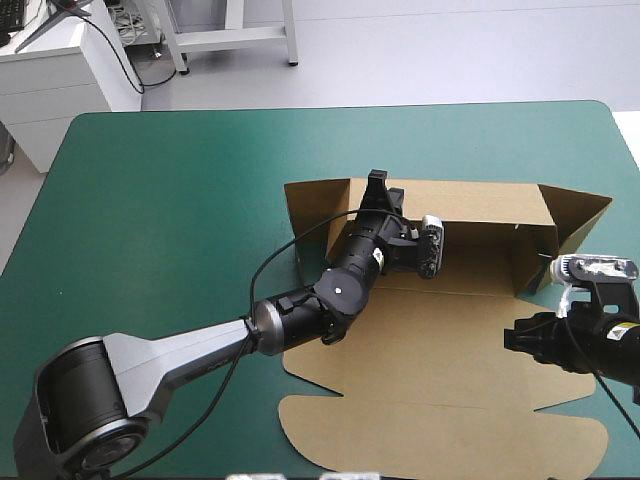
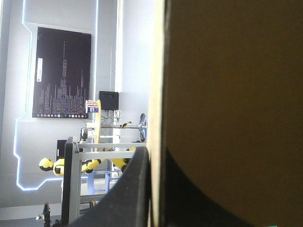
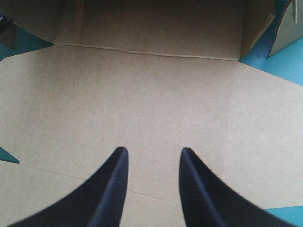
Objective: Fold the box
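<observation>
Left gripper point(image 1: 377, 186) clamps the raised 12 o'clock wall of the brown box point(image 1: 420, 345), lying toward 4 o'clock on the teal-green table point(image 1: 180, 200), as right gripper point(image 3: 154, 150) hovers part-open at 3 o'clock; the light, stiff board looks best gripped by its edges.

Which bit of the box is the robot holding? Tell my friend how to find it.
Find the teal-green table, then the brown box spread on it. Along the box's far side one long wall stands up, its top edge pinched by the left gripper. It is the long upright strip; the sheet nearer the robot lies flat.
</observation>
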{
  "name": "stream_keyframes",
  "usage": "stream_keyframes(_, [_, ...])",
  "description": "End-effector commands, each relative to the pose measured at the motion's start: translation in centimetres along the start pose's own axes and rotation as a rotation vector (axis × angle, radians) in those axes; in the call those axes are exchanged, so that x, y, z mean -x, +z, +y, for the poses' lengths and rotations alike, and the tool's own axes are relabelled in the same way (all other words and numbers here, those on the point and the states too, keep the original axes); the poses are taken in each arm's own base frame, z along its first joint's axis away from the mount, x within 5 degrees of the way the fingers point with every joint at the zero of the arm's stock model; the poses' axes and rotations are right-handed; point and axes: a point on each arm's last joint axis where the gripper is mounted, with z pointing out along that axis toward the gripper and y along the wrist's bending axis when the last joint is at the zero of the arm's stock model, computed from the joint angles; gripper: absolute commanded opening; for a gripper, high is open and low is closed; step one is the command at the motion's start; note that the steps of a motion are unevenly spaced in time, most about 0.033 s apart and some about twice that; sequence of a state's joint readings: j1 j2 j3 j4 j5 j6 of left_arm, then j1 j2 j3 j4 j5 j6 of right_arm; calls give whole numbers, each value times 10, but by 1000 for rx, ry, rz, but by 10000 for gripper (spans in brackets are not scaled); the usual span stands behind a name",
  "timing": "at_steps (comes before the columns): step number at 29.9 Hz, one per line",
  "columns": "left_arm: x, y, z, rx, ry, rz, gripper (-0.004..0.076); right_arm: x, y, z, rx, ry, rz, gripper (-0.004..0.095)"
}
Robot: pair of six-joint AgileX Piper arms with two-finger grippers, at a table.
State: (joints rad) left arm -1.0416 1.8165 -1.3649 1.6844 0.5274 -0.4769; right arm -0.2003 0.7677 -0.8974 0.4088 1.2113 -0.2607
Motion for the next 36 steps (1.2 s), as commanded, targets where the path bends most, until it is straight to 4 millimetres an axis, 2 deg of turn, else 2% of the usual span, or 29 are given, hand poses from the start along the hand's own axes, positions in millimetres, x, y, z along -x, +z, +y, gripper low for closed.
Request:
stream_keyframes(1, [5,-16,26,65,-37,-42,-8,9,-1,1,19,15,-45,473])
stream_keyframes(5, [6,-16,26,61,-33,-47,-8,10,0,0,18,11,-42,559])
stream_keyframes(14, [9,-16,24,42,-32,-84,-8,15,0,-1,3,6,-96,563])
stream_keyframes(18, [9,-16,23,34,-42,-88,-8,26,-6,-2,-20,33,-169,563])
stream_keyframes(24, [9,-15,23,34,-41,-83,-8,68,-35,-5,-130,26,-274,563])
stream_keyframes(28, [7,-4,9,25,-14,-32,-8,104,-45,-6,-147,22,-320,563])
stream_keyframes(33, [5,6,-10,34,21,72,-8,142,-39,-16,-173,19,-337,563])
stream_keyframes(36, [7,7,-13,30,6,71,-8,164,-24,-31,-237,53,-334,563])
